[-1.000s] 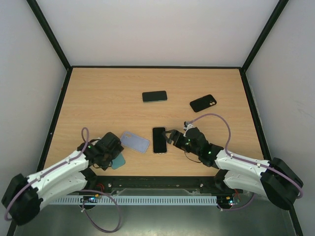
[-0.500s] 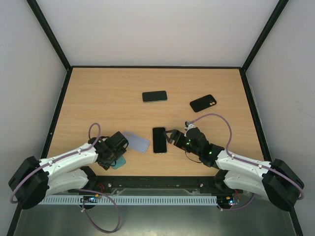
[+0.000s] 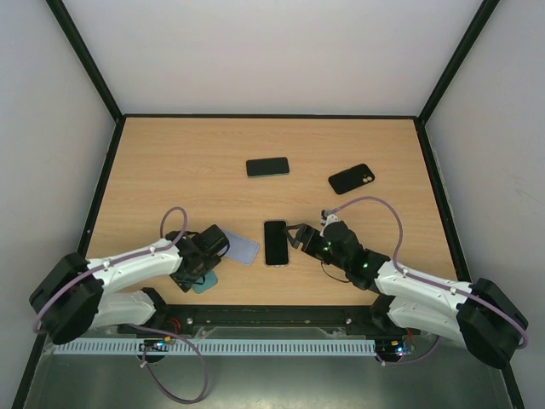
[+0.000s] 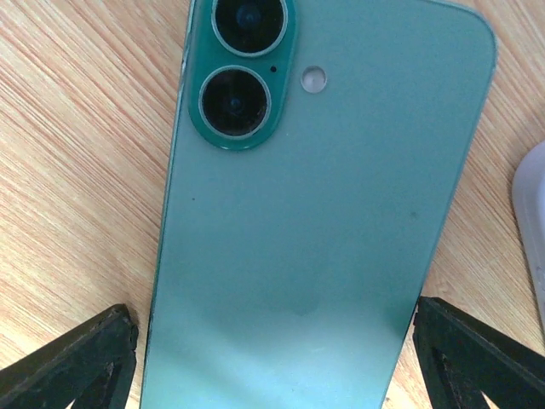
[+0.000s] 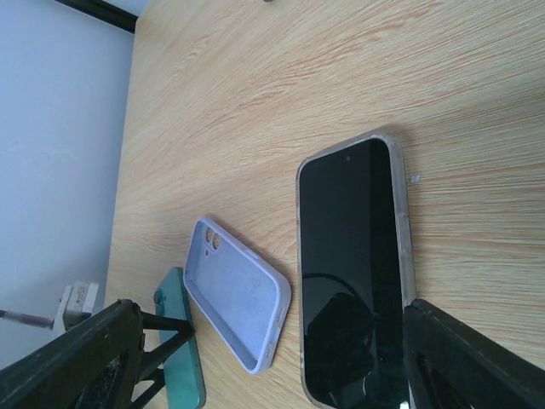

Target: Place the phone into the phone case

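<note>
A teal phone (image 4: 324, 196) lies back up on the table, its two camera lenses at the far end. My left gripper (image 4: 274, 332) straddles it, closing on it with a finger beside each long edge. From above, the left gripper (image 3: 197, 267) covers most of the teal phone (image 3: 207, 282). An empty lilac phone case (image 3: 241, 248) lies open side up just to its right; its pale rim (image 4: 532, 213) shows in the left wrist view. My right gripper (image 3: 298, 237) stands open, holding nothing. In the right wrist view my right gripper (image 5: 272, 341) looks toward the lilac case (image 5: 234, 294) and teal phone (image 5: 180, 358).
A phone in a clear case (image 3: 275, 242) lies screen up between the lilac case and my right gripper, its edge (image 5: 396, 221) near the right finger. A dark phone (image 3: 267, 166) and a black case (image 3: 351, 178) lie further back. Black rails (image 3: 100, 196) edge the table.
My left gripper has turned a little, settled over the teal phone, and its jaws have narrowed onto it. The right arm has not moved.
</note>
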Robot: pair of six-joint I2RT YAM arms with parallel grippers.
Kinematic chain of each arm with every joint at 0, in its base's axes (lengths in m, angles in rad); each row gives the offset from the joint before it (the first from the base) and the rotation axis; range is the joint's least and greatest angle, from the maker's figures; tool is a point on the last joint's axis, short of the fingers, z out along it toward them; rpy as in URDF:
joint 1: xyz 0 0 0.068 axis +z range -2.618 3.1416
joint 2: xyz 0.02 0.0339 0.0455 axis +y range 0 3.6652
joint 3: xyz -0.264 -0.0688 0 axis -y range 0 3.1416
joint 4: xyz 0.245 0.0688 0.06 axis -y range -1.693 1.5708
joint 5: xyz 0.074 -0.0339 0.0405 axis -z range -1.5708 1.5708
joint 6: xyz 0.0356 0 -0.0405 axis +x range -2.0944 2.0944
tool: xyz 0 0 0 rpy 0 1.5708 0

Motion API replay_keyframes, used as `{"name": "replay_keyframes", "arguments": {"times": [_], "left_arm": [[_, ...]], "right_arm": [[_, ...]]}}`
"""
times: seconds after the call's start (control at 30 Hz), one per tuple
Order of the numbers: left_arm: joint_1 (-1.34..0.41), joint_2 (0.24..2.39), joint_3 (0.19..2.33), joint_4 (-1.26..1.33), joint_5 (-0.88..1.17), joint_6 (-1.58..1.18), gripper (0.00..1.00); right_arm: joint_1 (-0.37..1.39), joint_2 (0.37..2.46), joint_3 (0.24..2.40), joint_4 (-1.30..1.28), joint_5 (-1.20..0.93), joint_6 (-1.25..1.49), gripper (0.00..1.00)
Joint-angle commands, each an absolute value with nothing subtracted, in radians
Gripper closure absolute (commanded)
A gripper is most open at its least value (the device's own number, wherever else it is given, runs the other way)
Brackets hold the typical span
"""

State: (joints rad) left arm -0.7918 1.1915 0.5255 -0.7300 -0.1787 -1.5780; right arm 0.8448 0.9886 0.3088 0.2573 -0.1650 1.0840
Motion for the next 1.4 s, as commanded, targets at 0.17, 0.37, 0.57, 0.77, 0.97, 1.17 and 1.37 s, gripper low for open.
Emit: {"name": "replay_keyframes", "arguments": {"times": [0.17, 0.37, 0.57, 0.77, 0.97, 1.17, 1.37], "left_arm": [[-0.795, 1.291, 0.511, -0.717, -0.207, -1.587, 0.17], [-0.794, 1.253, 0.514, -0.699, -0.198, -1.593, 0.27], [-0.794, 1.163, 0.507, -0.684, -0.159, -1.588, 0.32], [-0.795, 1.079, 0.494, -0.635, -0.086, -1.593, 0.35], [-0.797, 1.024, 0.483, -0.595, -0.034, -1.6, 0.37], [-0.799, 0.984, 0.467, -0.567, -0.002, -1.616, 0.37], [-0.802, 0.954, 0.456, -0.54, 0.023, -1.629, 0.37]], "right_arm": [[0.851, 0.954, 0.294, 0.224, -0.125, 1.066, 0.18], [0.851, 0.954, 0.292, 0.231, -0.148, 1.062, 0.18], [0.891, 0.958, 0.29, 0.271, -0.165, 1.066, 0.21], [1.038, 1.112, 0.354, 0.366, -0.149, 1.059, 0.33], [1.167, 1.285, 0.457, 0.449, -0.134, 1.051, 0.46], [1.232, 1.45, 0.541, 0.505, -0.167, 1.053, 0.53], [1.249, 1.542, 0.581, 0.522, -0.182, 1.076, 0.57]]}}
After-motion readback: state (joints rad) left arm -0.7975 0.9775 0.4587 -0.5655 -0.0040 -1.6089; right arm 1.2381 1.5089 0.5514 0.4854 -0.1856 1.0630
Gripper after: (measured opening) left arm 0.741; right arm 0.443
